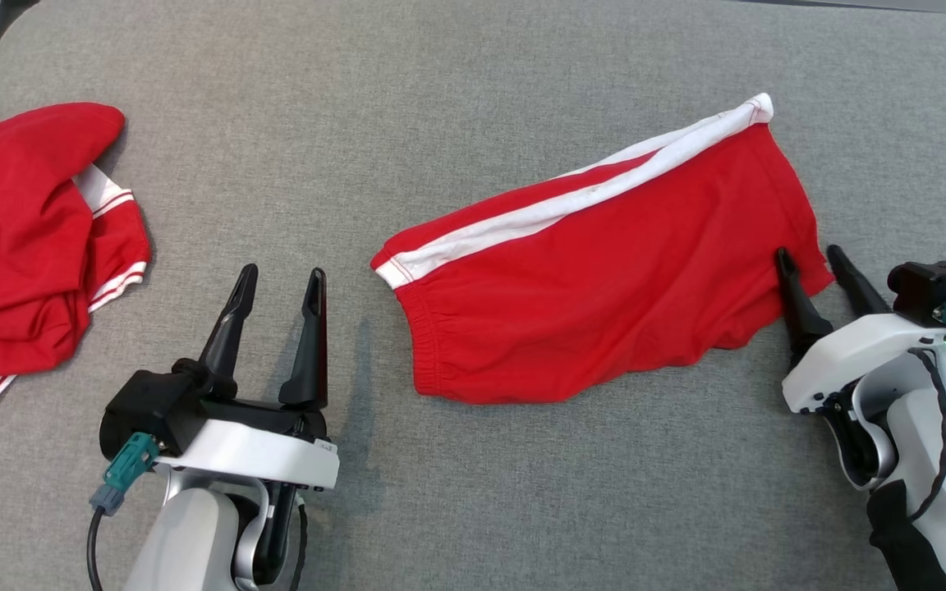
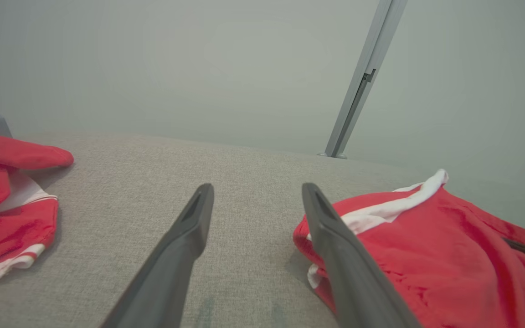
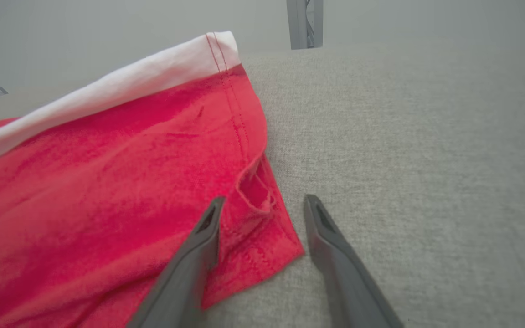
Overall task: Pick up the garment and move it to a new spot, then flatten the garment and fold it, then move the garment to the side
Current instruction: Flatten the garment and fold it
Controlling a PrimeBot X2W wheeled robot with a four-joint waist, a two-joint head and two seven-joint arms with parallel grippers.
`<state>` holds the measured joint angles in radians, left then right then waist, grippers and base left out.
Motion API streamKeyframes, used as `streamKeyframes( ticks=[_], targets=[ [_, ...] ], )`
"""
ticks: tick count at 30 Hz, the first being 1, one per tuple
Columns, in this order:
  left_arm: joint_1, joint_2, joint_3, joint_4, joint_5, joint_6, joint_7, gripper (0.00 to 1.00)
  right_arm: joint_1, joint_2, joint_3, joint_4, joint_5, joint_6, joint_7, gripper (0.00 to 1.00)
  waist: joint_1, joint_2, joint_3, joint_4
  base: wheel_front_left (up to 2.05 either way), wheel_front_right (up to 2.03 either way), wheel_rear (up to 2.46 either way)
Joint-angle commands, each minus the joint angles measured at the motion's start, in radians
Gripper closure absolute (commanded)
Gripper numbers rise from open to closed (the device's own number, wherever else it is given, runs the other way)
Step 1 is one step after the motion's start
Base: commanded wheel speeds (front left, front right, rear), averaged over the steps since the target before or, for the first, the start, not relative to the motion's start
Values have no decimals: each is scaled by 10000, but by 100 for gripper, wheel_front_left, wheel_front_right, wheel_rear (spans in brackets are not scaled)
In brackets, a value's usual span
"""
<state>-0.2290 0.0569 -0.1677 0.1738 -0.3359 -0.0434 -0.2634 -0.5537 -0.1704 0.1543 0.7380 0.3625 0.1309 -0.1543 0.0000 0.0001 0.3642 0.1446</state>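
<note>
Grey tabletop, red shorts: my spread right end effector straddles their corner; I'd pinch low, both layers; left end effector spread too.

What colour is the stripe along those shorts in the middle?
White; the stripe on the red shorts shows best in the head view.

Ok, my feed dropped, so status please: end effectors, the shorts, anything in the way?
Left end effector open, left of the shorts. Right end effector open, straddling their right corner. Shorts flat on grey table. Second red garment far left, clear.
</note>
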Motion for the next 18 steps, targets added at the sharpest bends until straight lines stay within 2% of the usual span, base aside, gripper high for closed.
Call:
streamKeyframes(
  ticks=[1,2,3,11,18],
  targets=[
    [-58,54,53,4,92,-22,-19,0,345,79,144,404,46,-2,179,54,0,-1,-4,-26,0,0,0],
    [-55,43,59,8,112,-29,-19,0,342,79,217,512,127,-2,252,75,0,-1,-8,-47,0,0,0],
    [-55,36,67,19,117,-32,-19,0,345,109,342,587,202,-2,334,100,0,-1,-14,-75,0,0,0],
    [5,7,142,105,227,-74,-19,0,262,-72,811,430,684,-2,-114,100,0,-1,-227,-243,0,0,0],
    [274,-11,218,200,171,-24,-19,0,1527,-202,687,-174,1051,-4,-479,100,0,-1,-747,-351,0,0,0]
  ],
)
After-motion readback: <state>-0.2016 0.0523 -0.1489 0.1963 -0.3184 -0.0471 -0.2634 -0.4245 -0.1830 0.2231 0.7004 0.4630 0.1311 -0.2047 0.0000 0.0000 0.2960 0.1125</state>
